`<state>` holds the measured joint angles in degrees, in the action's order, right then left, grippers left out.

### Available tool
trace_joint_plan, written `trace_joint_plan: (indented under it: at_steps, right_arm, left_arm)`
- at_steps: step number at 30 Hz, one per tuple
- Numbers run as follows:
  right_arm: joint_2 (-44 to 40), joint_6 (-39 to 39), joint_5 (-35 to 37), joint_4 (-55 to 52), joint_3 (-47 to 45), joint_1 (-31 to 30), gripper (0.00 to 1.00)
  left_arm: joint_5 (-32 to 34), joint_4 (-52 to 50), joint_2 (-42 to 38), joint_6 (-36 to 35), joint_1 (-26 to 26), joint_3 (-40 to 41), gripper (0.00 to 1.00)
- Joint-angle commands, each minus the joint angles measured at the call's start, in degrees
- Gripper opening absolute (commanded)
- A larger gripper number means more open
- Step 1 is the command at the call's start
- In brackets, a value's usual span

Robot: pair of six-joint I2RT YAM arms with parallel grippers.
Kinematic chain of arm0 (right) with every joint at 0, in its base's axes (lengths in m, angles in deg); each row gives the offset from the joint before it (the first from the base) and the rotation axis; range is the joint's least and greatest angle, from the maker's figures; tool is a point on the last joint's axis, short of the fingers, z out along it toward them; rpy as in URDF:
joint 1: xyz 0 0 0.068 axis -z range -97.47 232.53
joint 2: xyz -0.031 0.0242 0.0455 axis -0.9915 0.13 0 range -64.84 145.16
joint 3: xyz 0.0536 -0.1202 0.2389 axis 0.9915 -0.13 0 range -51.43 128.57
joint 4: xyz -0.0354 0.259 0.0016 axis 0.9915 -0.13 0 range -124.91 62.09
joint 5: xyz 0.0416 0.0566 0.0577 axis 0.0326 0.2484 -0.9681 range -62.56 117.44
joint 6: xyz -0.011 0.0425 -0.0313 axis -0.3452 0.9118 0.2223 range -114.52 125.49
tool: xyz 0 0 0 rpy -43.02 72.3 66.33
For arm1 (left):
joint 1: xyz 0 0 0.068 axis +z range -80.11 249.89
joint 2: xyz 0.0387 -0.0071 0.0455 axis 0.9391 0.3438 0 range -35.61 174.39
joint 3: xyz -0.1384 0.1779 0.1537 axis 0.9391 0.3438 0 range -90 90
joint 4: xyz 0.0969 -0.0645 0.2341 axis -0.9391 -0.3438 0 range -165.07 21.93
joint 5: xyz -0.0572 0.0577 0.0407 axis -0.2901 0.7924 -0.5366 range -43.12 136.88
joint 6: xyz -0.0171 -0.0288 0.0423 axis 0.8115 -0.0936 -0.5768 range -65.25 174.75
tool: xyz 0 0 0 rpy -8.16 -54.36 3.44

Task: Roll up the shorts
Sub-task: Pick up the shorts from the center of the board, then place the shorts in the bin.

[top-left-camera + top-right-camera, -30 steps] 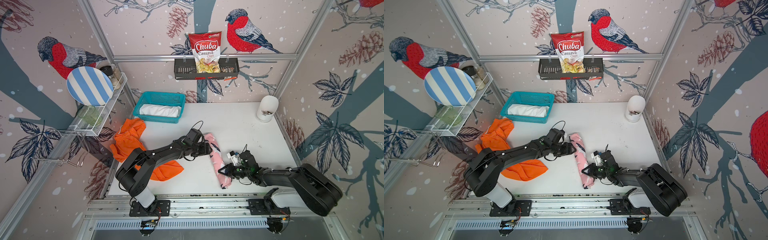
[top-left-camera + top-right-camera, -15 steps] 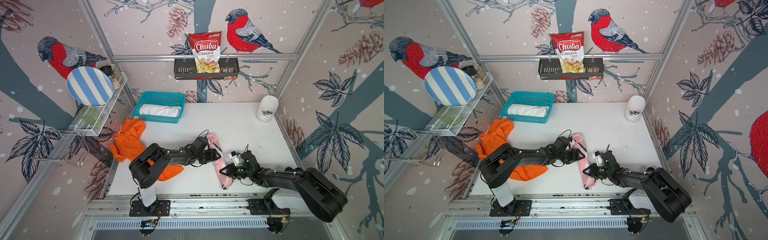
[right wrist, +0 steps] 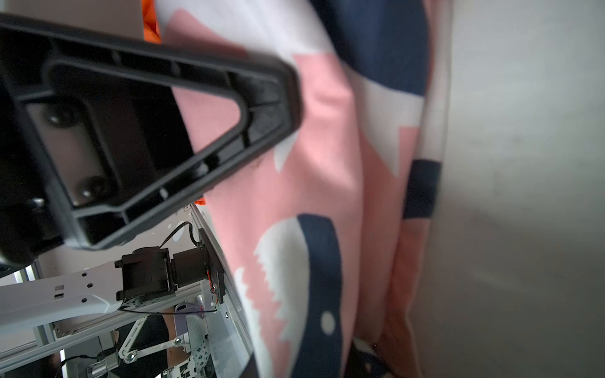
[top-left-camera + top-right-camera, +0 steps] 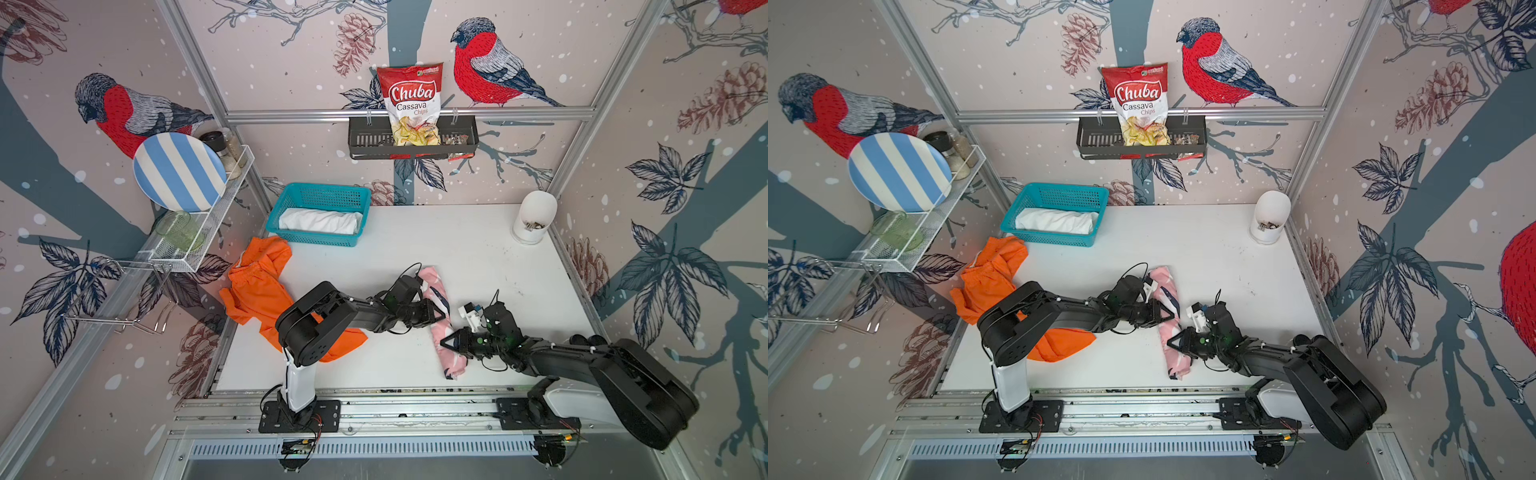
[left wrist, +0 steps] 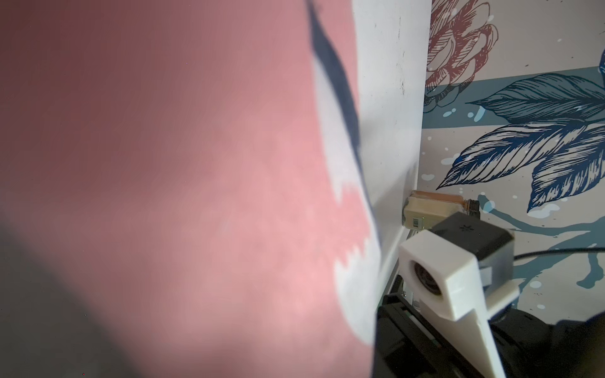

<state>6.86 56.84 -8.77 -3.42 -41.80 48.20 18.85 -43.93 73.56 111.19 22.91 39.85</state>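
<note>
We take this for a robotics lab cell dressed as a home. We see aluminium framing (image 4: 291,114) holding bullfinch-print wall panels (image 4: 490,70), a left arm (image 4: 357,312) and right arm (image 4: 561,357) on a base rail (image 4: 415,409), a striped plate (image 4: 178,172) and a Chuba chips bag (image 4: 409,95).

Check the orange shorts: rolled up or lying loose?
Loose, not rolled: in both top views the orange shorts lie crumpled and spread out, with no tight roll visible.

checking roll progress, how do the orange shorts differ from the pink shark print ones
The orange shorts lie crumpled and spread by the left edge of the table; the pink shorts form a narrow bundle mid-table. Orange is plain, pink printed navy and white. The left gripper and right gripper are at the pink shorts, not the orange. Both rest on the table.
</note>
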Motion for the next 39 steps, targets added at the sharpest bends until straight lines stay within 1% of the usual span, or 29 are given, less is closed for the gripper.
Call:
trace_joint_plan:
  at_steps: [1, 2, 6, 7, 10, 12, 14, 18, 21, 24, 31, 34, 37, 39]
  right_arm:
    - [-3.66, -0.12, 1.96, -2.75, -0.46, 0.06, 0.3]
    - [-5.26, -0.04, 2.16, -3.0, -0.71, 0.1, 0.35]
    - [-14.0, -0.98, 5.2, -9.03, 0.99, 0.78, 0.65]
    - [-16.07, -1.61, 6.2, -11.23, 2.06, 1.13, 0.69]
    - [-22.25, -3.55, 9.53, -18.15, 5.94, 3.27, 0.77]
    - [-25.45, -4.31, 12.25, -21.4, 8.44, 4.55, 0.81]
    - [-27.86, -5.41, 13.35, -22.98, 10.69, 5.88, 0.85]
    - [-29.16, -7.53, 12.58, -24.2, 14.1, 8.13, 0.88]
    - [-28.32, -8.58, 12.56, -24.88, 15.07, 8.65, 0.88]
    - [-27.61, -8.29, 12.3, -24.64, 14.82, 9.18, 0.88]
    - [-26.09, -9.88, 11.35, -24.99, 15.07, 9.74, 0.88]
    - [-25.72, -10.35, 10.94, -24.77, 14.92, 9.98, 0.88]
    - [-25.19, -10.45, 10.48, -24.67, 14.94, 10.33, 0.88]
    - [-24.98, -10.48, 9.96, -24.56, 14.82, 10.35, 0.88]
  left_arm:
    - [2.46, -5.17, -0.67, -3.28, 0.05, -2.03, 0.25]
    - [2.92, -6.15, -1.15, -3.9, 0.12, -2.69, 0.23]
    - [3.96, -9.48, -3.59, -5.88, 2.31, -4.5, 0.2]
    - [3.86, -10.11, -4.33, -6.4, 3.3, -4.83, 0.19]
    - [3.85, -13.98, -6.3, -9.39, 6.46, -6.67, 0.18]
    - [3.56, -16.81, -7.22, -11.39, 9.22, -10.38, 0.19]
    - [2.86, -19.46, -7.64, -13.63, 12.44, -13.92, 0.19]
    - [0.32, -25.73, -6.36, -17.46, 20.45, -23.11, 0.19]
    - [-1.11, -27.39, -5.06, -18.19, 25.73, -29.91, 0.19]
    - [-0.68, -28.32, -3.51, -17.45, 30.64, -34.89, 0.19]
    - [-3.32, -23.38, 3.66, -11.75, 41.46, -44.6, 0.19]
    - [-3.72, -20.27, 7.57, -7.81, 45.49, -49.25, 0.2]
    - [-5.88, -14.39, 12.62, -2.43, 48.91, -54.12, 0.2]
    - [-6.55, -12.14, 17.22, 0.92, 50.41, -59.31, 0.2]
